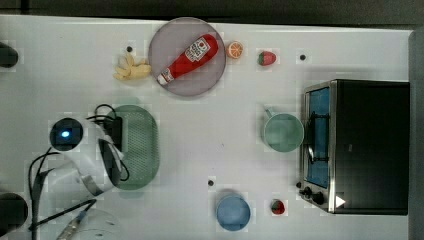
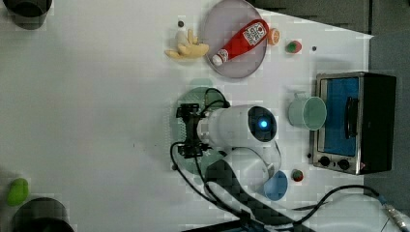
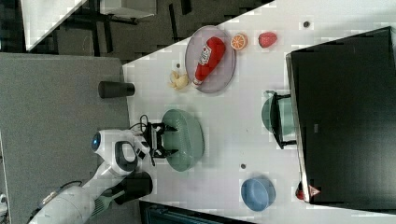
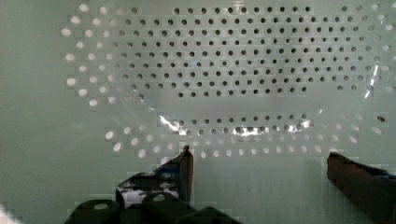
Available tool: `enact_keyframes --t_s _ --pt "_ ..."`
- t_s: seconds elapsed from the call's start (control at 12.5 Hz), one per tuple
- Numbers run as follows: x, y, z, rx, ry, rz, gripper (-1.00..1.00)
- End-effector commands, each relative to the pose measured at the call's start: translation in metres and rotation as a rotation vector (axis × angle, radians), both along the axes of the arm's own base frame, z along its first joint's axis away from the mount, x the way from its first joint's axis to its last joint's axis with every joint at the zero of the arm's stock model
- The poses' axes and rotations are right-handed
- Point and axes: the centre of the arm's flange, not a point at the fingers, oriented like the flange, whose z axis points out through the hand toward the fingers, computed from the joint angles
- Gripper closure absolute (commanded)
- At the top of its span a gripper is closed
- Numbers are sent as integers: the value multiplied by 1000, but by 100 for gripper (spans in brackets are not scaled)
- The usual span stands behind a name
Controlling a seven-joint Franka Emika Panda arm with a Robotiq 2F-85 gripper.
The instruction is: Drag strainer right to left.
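Observation:
The strainer (image 1: pixel 142 150) is a pale green oval colander with a dotted bottom, lying on the white table at the top view's left. My gripper (image 1: pixel 118 147) hangs over the strainer's edge nearest the arm. In the right view the gripper (image 3: pixel 164 139) reaches into the strainer (image 3: pixel 189 140) from the right view's left. The arm covers much of the strainer (image 2: pixel 199 87) in the left view. The wrist view looks straight down at the strainer's perforated floor (image 4: pixel 233 70). There the gripper (image 4: pixel 259 161) is open, its fingertips (image 4: pixel 187 163) spread wide inside the bowl with nothing between them.
A grey plate (image 1: pixel 165 45) with a ketchup bottle (image 1: pixel 189 58) sits at the back, with bananas (image 1: pixel 131 69), an orange half (image 1: pixel 235 49) and a strawberry (image 1: pixel 266 58) nearby. A green mug (image 1: pixel 283 132), a toaster oven (image 1: pixel 357 146), a blue bowl (image 1: pixel 233 212) and another strawberry (image 1: pixel 278 206) are at the top view's right.

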Motion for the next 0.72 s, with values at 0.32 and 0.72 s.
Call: enact_keyframes --t_s 0.32,0.72 --pt "3 47 11 51 -12 -42 -100" --pt "3 88 14 76 -18 -108 -100"
